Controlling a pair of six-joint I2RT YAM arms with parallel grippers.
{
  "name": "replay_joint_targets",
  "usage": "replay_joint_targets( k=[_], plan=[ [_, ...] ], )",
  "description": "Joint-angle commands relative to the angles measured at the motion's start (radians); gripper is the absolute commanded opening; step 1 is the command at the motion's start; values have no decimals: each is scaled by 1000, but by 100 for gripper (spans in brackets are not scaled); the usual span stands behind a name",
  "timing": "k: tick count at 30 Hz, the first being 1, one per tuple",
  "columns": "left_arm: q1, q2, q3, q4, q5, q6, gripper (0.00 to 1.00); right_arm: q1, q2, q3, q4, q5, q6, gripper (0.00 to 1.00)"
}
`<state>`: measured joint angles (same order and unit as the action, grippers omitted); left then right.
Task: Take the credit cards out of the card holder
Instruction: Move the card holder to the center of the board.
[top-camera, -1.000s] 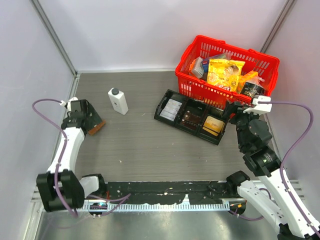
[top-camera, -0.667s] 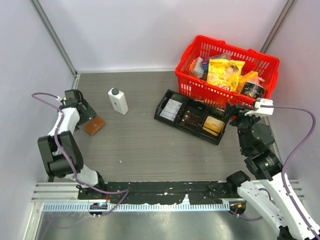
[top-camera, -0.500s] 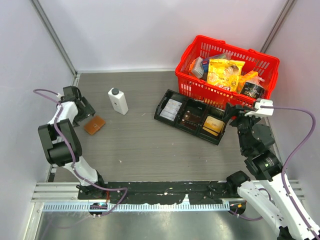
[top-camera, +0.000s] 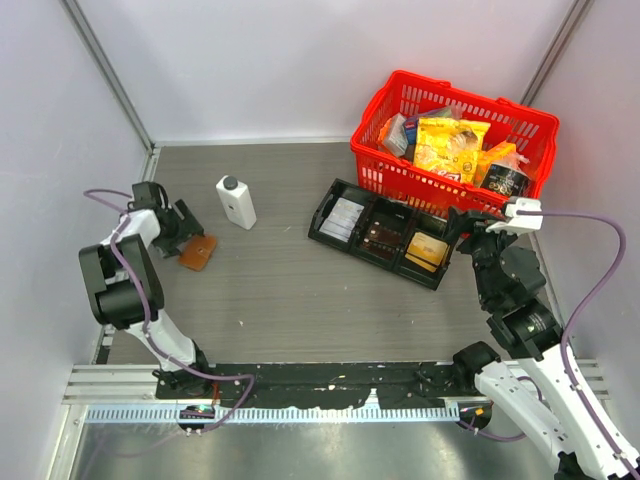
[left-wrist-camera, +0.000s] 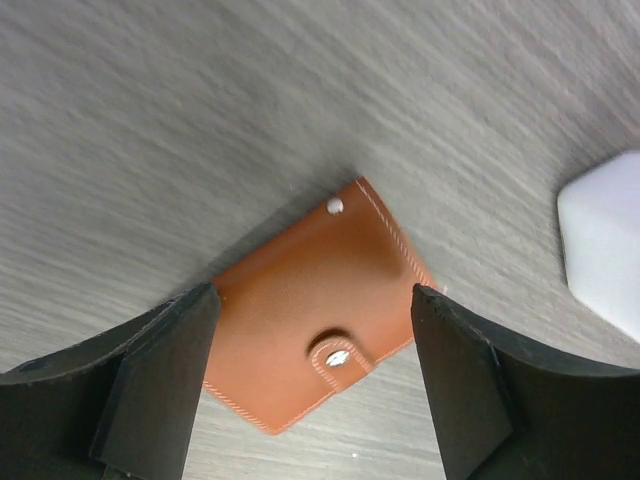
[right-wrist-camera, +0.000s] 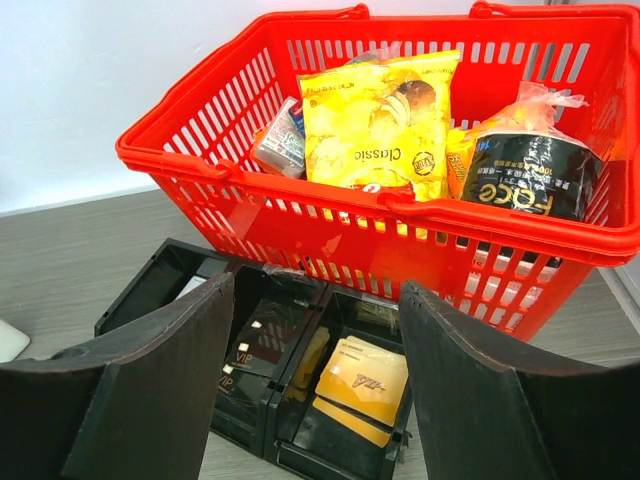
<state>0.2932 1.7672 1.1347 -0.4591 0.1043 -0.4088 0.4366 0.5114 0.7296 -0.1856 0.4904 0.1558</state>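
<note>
Currently I see left gripper spread wide, snapped-shut card holder lying between its fingers; right gripper likewise spread, tray ahead.

White bottle (upright) stands near card holder.

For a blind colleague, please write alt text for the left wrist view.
A closed brown card holder lies flat on the grey table, snap tab fastened, framed by the open left end effector. A corner of a white object shows at right.
</note>
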Motion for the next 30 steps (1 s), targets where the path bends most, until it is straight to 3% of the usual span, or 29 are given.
replay_joint_targets(
  k=[1,5,11,22,30],
  plan=[
    [-48,-122,-166,-15,129,-108,82,2,18,-1,52,-13,8,71],
    [-132,-286,-291,-12,30,-143,82,2,22,2,51,-21,8,71],
    [-144,-445,-371,30,-190,-225,80,2,30,1,52,-27,8,71],
    [-144,-396,-427,227,-255,-383,71,2,26,2,46,-50,11,71],
    [-140,-319,-437,339,-281,-412,70,2,29,5,44,-56,7,71]
  ],
)
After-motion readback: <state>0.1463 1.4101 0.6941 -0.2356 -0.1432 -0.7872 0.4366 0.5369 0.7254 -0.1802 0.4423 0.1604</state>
